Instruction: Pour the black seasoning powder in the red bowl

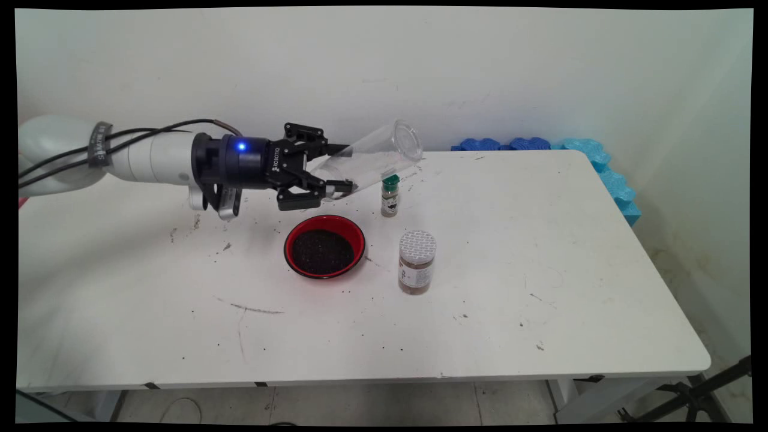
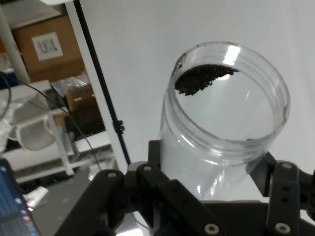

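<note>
My gripper (image 1: 341, 169) is shut on a clear plastic jar (image 1: 375, 157), held nearly on its side above the table with its closed end pointing right and slightly up. In the hand view the clear jar (image 2: 224, 123) stands between the fingers (image 2: 157, 162), with a small clump of dark grains (image 2: 199, 78) near its rim. A red bowl (image 1: 324, 246) full of dark grains sits on the table just below the gripper. A small green-capped spice bottle (image 1: 390, 195) stands under the jar's closed end.
A brown-filled jar with a white lid (image 1: 417, 261) stands right of the bowl. Blue foam pieces (image 1: 594, 159) line the table's far right edge. Dark grains lie scattered over the white table (image 1: 540, 270).
</note>
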